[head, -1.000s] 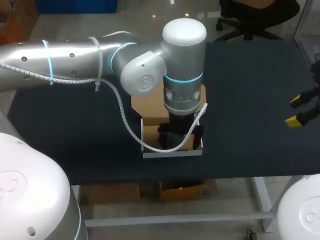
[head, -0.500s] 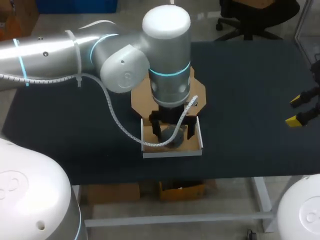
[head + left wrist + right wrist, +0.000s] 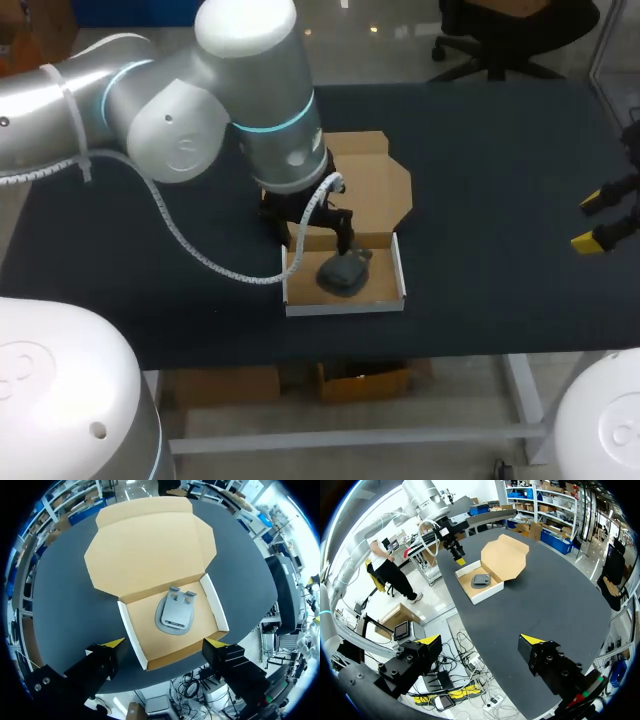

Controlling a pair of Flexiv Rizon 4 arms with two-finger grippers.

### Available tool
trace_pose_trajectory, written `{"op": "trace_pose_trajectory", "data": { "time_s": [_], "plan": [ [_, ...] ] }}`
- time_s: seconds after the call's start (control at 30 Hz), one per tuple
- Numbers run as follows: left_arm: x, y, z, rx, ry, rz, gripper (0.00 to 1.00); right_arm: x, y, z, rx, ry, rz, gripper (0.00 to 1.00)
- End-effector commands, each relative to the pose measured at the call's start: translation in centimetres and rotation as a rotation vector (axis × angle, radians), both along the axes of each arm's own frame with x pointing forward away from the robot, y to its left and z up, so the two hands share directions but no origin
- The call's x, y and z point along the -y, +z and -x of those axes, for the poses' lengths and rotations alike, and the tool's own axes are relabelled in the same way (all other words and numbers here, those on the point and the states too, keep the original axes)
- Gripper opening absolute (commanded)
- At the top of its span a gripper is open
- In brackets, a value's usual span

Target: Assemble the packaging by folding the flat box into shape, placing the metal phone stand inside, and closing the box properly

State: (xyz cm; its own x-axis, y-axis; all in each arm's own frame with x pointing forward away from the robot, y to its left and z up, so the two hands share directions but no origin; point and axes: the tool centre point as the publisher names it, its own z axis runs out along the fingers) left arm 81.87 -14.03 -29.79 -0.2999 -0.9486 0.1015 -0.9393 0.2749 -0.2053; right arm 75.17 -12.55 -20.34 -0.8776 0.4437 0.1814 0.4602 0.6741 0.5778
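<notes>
Left arm: has risen and drawn back toward its own side from over the box [image 3: 345,306], leaving the phone stand [image 3: 343,272] behind in it.
Left pincer [image 3: 164,643]: spread and empty, hanging above the box's left side.
Right pincer [image 3: 480,640]: spread, holding nothing, well apart near the tabletop [image 3: 500,150] edge.
Phone stand: lies flat inside the folded tray, near its middle, touching neither pincer.
Lid [image 3: 375,185]: wide open, lying flat on the tabletop behind the tray.
Step in hand: placing looks done; closing is not yet begun.
Next move: probably catch the lid's far edge, swing it over the tray, and tuck its flaps inside the walls without nudging the stand.
</notes>
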Motion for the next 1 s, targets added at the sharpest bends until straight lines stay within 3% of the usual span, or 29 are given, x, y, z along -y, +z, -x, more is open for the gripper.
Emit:
{"op": "trace_pose_trajectory", "data": {
  "time_s": [0.03,0.23,0.33,0.9,1.0],
  "plan": [
    [-2.2,0.6,-0.5,-0.005,-0.041,0.073,1.0,0.1,0.1,0.0,0.0,0.002,-0.002,1.0],
    [-4.2,1.4,-1.5,0.021,-0.1,0.1,1.0,0.1,0.1,0.0,0.0,0.002,-0.002,1.0],
    [-5.2,2.0,-1.9,0.074,-0.131,0.092,1.0,0.1,0.1,0.0,0.0,0.002,-0.002,1.0],
    [-5.2,2.0,-1.9,0.074,-0.131,0.092,1.0,0.1,0.1,0.0,0.0,0.002,-0.002,1.0],
    [-5.4,1.9,-2.7,0.074,-0.147,0.12,1.0,0.1,0.1,0.0,0.0,0.002,-0.002,1.0]
  ]
}}
